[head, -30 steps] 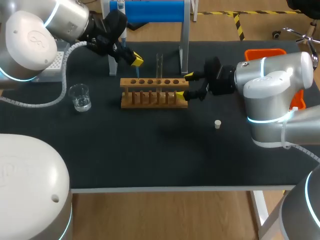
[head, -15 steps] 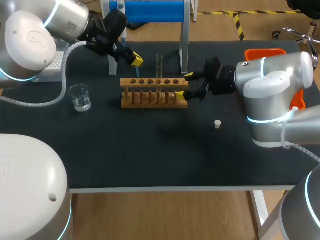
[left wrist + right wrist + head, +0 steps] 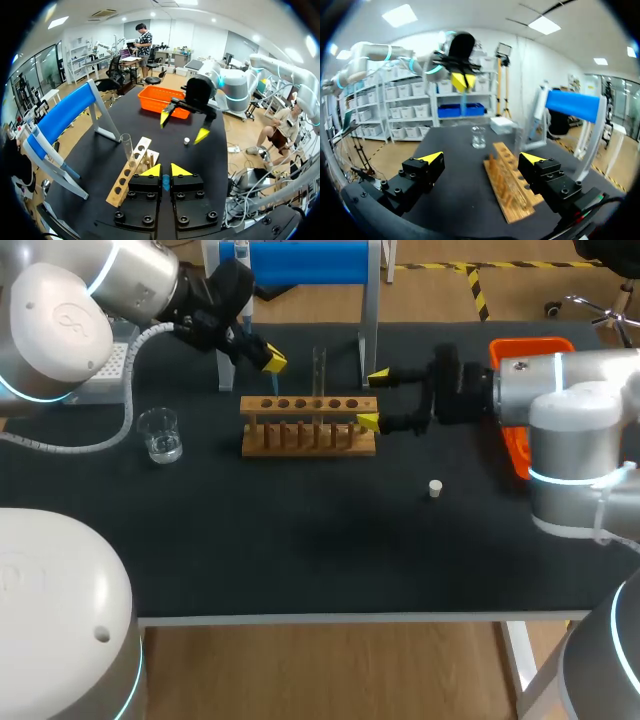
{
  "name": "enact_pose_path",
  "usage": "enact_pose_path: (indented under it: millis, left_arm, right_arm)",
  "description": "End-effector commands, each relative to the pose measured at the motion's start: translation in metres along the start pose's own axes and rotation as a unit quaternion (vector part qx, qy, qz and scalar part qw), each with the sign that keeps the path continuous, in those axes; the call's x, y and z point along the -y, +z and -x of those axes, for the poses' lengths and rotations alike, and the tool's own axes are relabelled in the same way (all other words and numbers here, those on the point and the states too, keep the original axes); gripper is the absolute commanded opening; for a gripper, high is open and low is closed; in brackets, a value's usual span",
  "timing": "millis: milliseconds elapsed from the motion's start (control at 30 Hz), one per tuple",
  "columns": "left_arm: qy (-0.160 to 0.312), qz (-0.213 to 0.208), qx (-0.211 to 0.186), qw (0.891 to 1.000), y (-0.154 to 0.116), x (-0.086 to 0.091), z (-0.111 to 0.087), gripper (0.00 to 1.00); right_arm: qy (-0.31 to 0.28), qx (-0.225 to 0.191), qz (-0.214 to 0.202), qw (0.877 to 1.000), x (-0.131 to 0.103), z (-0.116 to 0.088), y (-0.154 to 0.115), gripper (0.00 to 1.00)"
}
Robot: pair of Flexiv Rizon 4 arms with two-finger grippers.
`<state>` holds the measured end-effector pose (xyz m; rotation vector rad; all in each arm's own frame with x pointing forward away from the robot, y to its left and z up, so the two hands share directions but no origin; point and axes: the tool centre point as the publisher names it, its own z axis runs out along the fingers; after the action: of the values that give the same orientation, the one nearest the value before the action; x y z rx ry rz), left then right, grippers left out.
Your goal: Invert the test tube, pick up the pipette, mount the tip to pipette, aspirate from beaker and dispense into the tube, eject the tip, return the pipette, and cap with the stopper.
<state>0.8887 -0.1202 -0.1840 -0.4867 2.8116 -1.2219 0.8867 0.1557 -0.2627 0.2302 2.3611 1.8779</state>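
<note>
The wooden rack (image 3: 309, 426) holds one clear test tube (image 3: 319, 368) standing upright. My left gripper (image 3: 266, 358) hovers above and behind the rack's left end, shut on a thin blue pipette (image 3: 275, 386) that points down. In the left wrist view the pipette (image 3: 165, 182) shows between the closed yellow tips, with the test tube (image 3: 127, 147) and rack (image 3: 131, 171) ahead. My right gripper (image 3: 373, 398) stands open just off the rack's right end, holding nothing. The right wrist view has the rack (image 3: 512, 183) ahead of the open gripper (image 3: 482, 159). A small white stopper (image 3: 435, 488) lies on the mat.
A glass beaker (image 3: 160, 434) with some liquid stands left of the rack. A white tip box (image 3: 112, 368) sits at the far left. A blue pipette stand (image 3: 300, 260) rises behind the rack. An orange bin (image 3: 528, 347) is at the right edge.
My right arm has drawn back to the right, and its open gripper now sits a little farther from the rack's end. The left arm and pipette have stayed put.
</note>
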Motion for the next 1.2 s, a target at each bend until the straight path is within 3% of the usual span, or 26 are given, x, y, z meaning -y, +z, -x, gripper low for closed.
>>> enact_pose_path:
  millis: [33,233,500,1200]
  left_arm:
    - [-0.001,0.002,-0.002,1.0,-0.002,0.001,0.0,0.0]
    - [-0.001,0.002,-0.002,1.0,-0.002,0.001,0.0,0.0]
    - [-0.001,0.002,-0.002,1.0,-0.002,0.001,0.0,0.0]
    - [-0.001,0.002,-0.002,1.0,-0.002,0.001,0.0,0.0]
  right_arm:
    - [-0.021,-0.03,0.032,0.999,-0.008,-0.012,-0.024,1.0]
    - [-0.064,-0.074,0.06,0.993,-0.021,-0.022,-0.009,1.0]
    - [-0.07,-0.124,0.067,0.987,-0.038,-0.027,0.024,1.0]
    - [-0.036,-0.151,0.085,0.984,-0.057,-0.039,0.084,1.0]
